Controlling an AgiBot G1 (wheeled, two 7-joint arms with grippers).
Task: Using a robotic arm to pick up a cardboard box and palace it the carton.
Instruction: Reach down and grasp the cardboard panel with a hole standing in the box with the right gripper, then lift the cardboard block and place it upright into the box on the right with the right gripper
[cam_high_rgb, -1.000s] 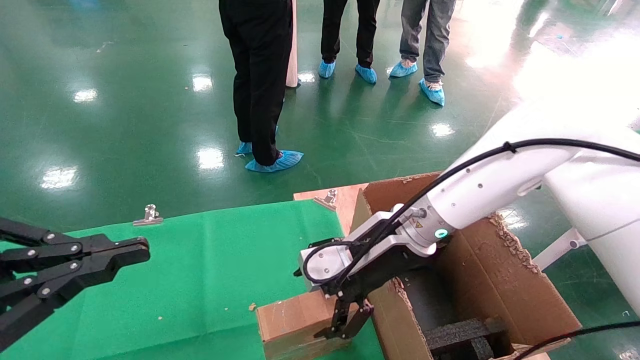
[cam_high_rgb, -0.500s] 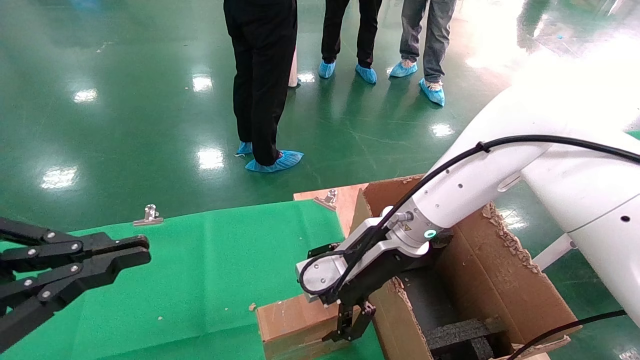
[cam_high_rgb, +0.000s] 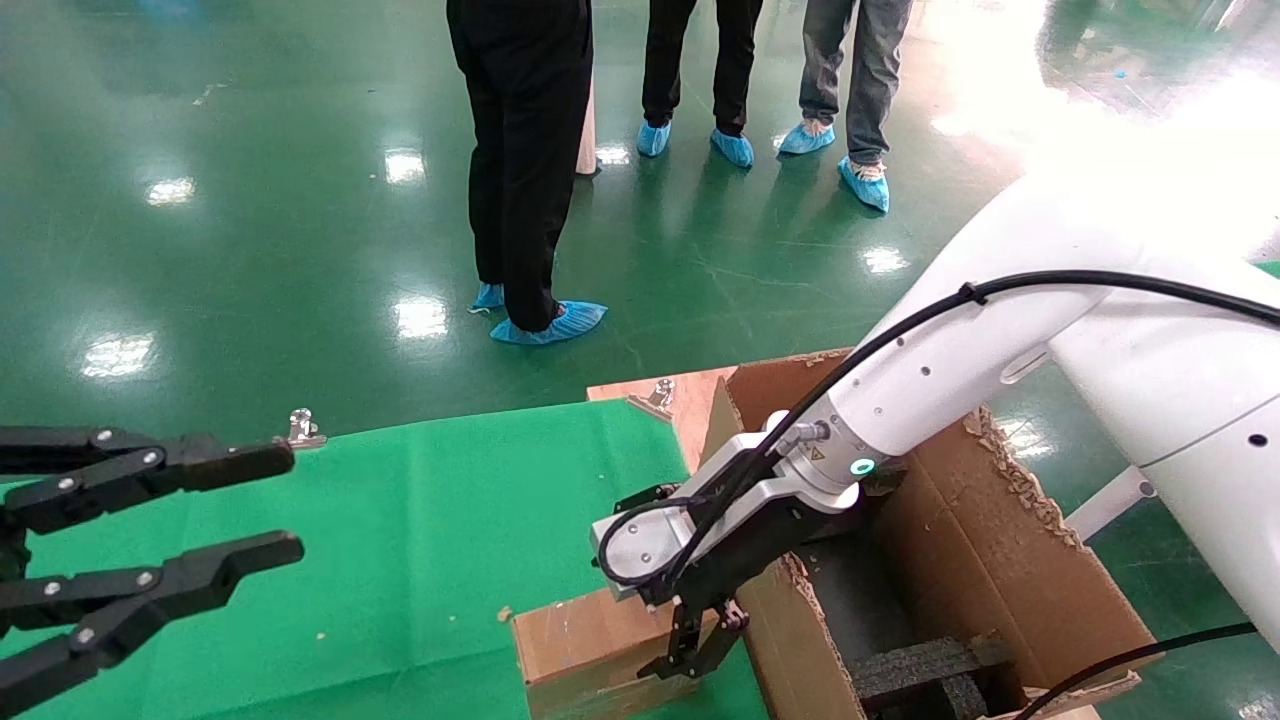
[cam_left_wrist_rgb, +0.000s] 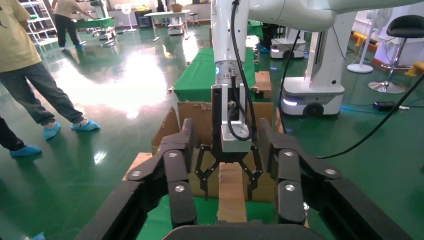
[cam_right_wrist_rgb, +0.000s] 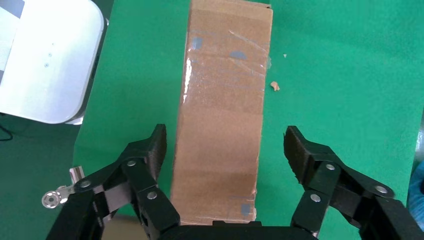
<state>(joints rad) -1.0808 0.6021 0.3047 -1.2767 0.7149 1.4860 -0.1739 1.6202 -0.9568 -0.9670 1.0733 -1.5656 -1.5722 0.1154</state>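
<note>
The bench (cam_high_rgb: 420, 520) is covered with green cloth and surrounded by glossy green floor (cam_high_rgb: 250, 200), where people (cam_high_rgb: 520, 150) are seen standing. The cardboard box (cam_high_rgb: 580, 650) lies flat beside the carton (cam_high_rgb: 1000, 560). The right gripper (cam_high_rgb: 695, 655) is positioned above the box, jaws wide and straddling it. The left gripper (cam_high_rgb: 265, 505) is held aside, jaws slightly open.

I see the box (cam_high_rgb: 585, 650) lying on the desk (cam_high_rgb: 420, 530), just left of the carton (cam_high_rgb: 1000, 570) — my right tool (cam_high_rgb: 697, 645) straddles it from above, and my left tool (cam_high_rgb: 270, 505) hangs well apart, at the left.
</note>
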